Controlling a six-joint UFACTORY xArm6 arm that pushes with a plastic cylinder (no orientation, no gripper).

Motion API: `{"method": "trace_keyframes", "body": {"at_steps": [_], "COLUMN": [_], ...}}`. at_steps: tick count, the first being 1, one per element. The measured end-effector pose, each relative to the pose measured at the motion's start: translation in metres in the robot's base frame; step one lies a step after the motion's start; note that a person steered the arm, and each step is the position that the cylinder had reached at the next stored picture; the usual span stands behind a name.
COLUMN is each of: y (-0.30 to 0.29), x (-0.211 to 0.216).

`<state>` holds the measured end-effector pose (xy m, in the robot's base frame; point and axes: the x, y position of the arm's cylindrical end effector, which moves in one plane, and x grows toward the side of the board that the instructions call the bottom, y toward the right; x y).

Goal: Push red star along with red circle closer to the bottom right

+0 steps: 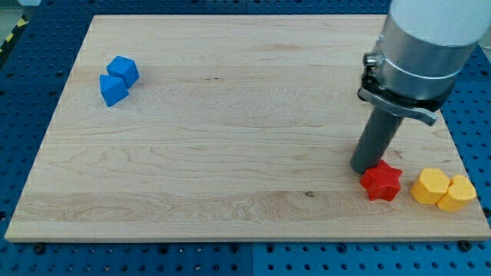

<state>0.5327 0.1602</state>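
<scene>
A pale wooden board (230, 138) with fine horizontal grain lies on a blue perforated metal surface (31, 77). A smooth dark cylindrical rod descends from a grey and silver arm housing (422, 46) at the view's far right. My tip (363, 169) rests on the board, touching the upper left edge of the red star (381, 182), a chunky matte block with rounded points sitting near the board's near right corner. The rod has no fingers, so nothing is grasped or clenched; it only presses against the star. Just right of the star, slightly apart from it, two yellow blocks (443, 189), a flat-sided hexagon and a rounded, heart-like one, touch each other at the board's right edge. Far away at the far left, two blue angular blocks (118, 79) sit pressed together. The red circle does not show.
</scene>
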Motion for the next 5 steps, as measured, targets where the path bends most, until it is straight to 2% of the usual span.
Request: {"method": "trace_keyframes", "body": {"at_steps": [2,3,5], "y": [-0.005,-0.053,-0.048], "x": [0.002,-0.006,-0.059]}}
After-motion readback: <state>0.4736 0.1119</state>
